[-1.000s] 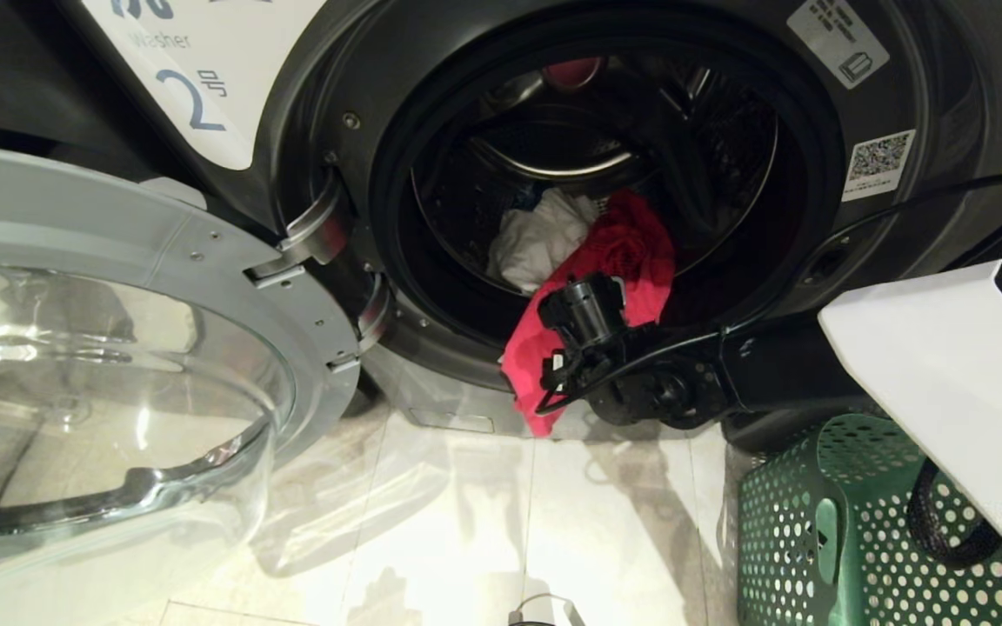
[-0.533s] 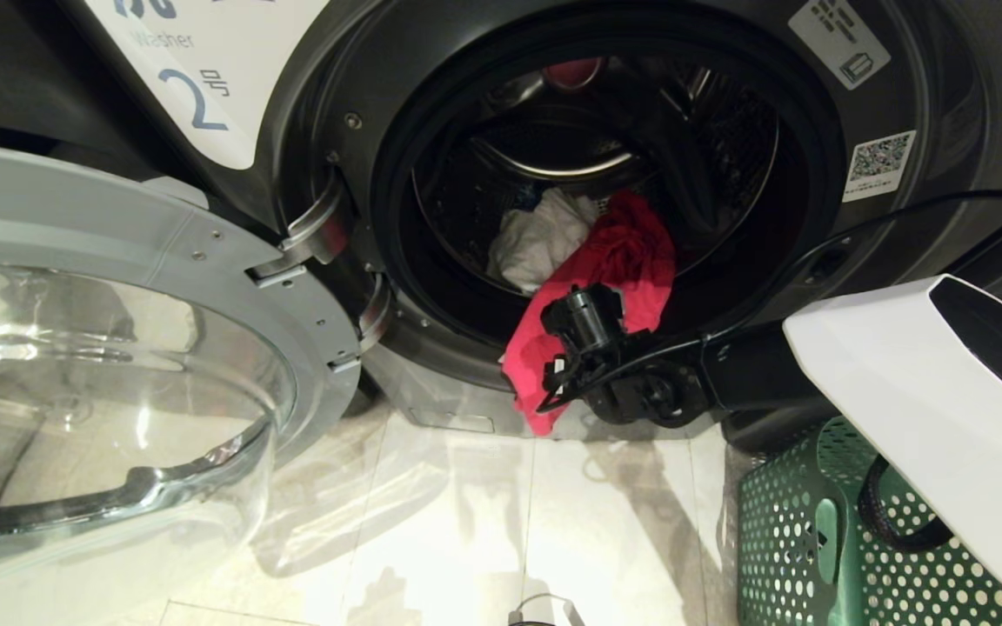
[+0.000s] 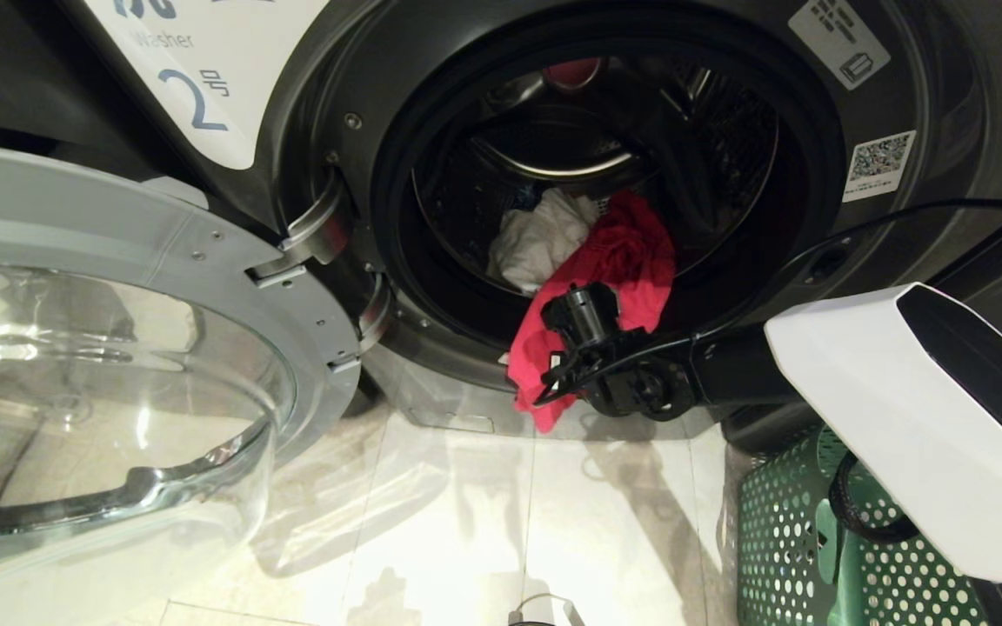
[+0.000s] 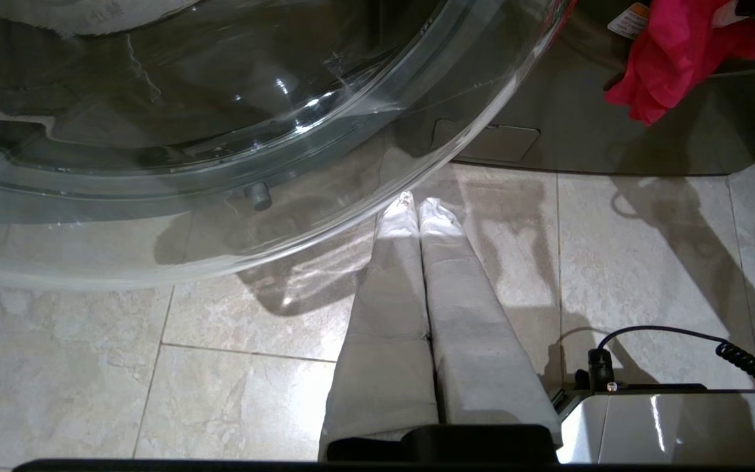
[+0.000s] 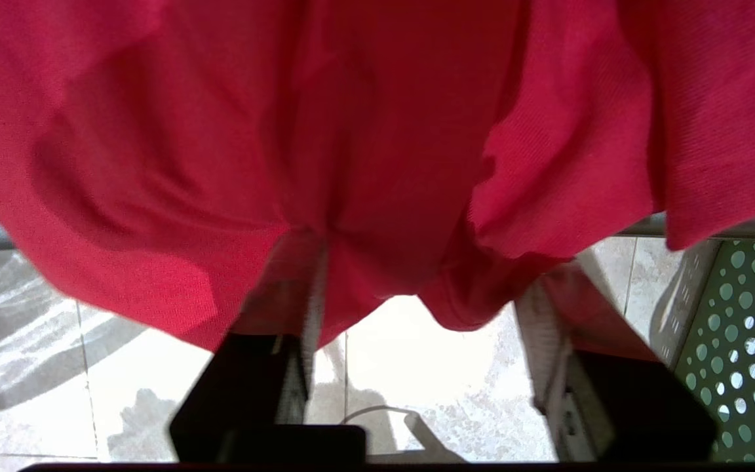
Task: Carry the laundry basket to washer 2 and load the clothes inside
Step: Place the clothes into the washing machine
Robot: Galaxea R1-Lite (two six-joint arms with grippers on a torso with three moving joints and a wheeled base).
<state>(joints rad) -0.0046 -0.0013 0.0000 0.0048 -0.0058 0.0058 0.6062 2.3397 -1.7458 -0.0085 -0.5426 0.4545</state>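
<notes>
Glossy beige floor tiles (image 3: 466, 522) stretch below washer 2 (image 3: 927, 104), whose round glass door (image 3: 118, 365) stands swung wide open. Inside its dark metal drum I see a crumpled white garment (image 3: 540, 239), and a soft red garment (image 3: 631, 252) spills over the rubber rim, hanging down the front. My right gripper (image 5: 417, 314) sits in front of that hanging cloth, fingers (image 5: 305, 328) spread apart with red folds drooping between them. Beside them stands the laundry basket (image 3: 788, 539), green perforated plastic, its contents hidden. My left gripper (image 4: 417, 210) points at the floor near the door, fingers pressed together.
</notes>
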